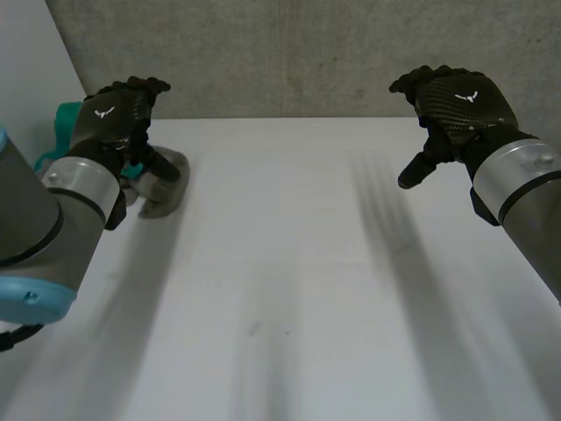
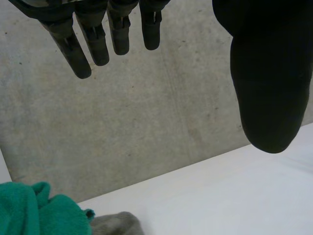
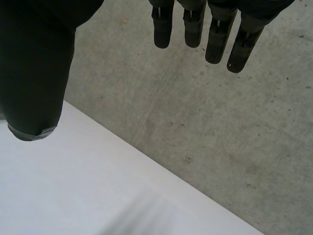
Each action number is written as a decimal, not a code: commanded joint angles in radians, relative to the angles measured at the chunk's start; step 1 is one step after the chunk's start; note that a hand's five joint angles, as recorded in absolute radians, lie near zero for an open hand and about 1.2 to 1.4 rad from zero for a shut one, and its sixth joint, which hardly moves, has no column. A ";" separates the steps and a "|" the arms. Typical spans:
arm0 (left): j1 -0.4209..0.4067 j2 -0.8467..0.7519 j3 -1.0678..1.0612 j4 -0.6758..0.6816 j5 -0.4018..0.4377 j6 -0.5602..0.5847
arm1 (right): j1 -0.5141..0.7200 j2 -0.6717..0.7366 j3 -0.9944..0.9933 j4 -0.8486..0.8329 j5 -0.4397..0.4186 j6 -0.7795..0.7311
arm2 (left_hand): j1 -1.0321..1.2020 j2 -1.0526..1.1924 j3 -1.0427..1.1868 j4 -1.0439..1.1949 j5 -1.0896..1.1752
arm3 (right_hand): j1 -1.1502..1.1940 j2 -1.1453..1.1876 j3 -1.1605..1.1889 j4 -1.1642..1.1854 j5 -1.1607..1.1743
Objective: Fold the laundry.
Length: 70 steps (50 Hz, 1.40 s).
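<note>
Lying bunched at white table far-left corner: crumpled grey cloth beside rumpled teal cloth (edges meeting) | left hand above, fingers spread, empty | right hand relaxed, empty

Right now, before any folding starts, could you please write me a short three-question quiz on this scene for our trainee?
1. True or false: the robot's left hand is gripping the crumpled grey cloth.
2. Which item lies beside the grey cloth at the far left of the white table? A) a teal-green crumpled cloth B) a red towel C) a striped sock
3. Fill in: the right hand hangs above bare table, its fingers straight, so it counts as ____.

Key: 1 false, since its fingers are straight and off the cloth; 2 A; 3 open.
</note>
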<state>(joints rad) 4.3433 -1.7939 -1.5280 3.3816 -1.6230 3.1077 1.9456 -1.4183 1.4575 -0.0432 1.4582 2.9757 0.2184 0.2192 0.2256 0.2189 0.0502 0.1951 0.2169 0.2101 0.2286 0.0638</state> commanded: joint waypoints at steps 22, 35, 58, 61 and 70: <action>0.418 -0.869 0.756 0.321 0.307 0.539 | -0.005 0.091 0.011 -0.007 -0.007 -0.067 | 0.080 0.079 0.073 0.080 0.074 | -0.021 -0.042 -0.036 -0.054 -0.064; 0.440 -1.073 1.048 0.154 0.420 0.537 | -0.007 0.093 0.009 -0.007 -0.009 -0.067 | 0.658 0.657 0.650 0.657 0.651 | -0.021 -0.042 -0.036 -0.054 -0.064; 0.202 -0.285 0.284 0.374 0.307 0.283 | -0.008 0.075 0.001 0.003 0.001 -0.066 | 1.178 1.177 1.171 1.177 1.172 | -0.021 -0.042 -0.036 -0.054 -0.064; 0.115 -0.150 0.150 0.319 0.315 0.185 | -0.010 0.059 0.000 0.003 0.001 -0.066 | 1.178 1.177 1.171 1.177 1.172 | -0.021 -0.042 -0.036 -0.054 -0.064; -0.100 -0.019 -0.122 0.110 0.321 0.075 | -0.039 0.045 -0.005 0.011 -0.001 -0.066 | 0.544 0.543 0.537 0.543 0.538 | -0.021 -0.042 -0.036 -0.054 -0.064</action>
<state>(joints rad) 4.3924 -1.8682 -1.4758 3.6506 -1.3077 3.2459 1.9314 -1.3673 1.4557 -0.0391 1.4594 2.9100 1.0890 1.1889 1.1703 1.2064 0.9715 0.1951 0.2168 0.2101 0.2286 0.0639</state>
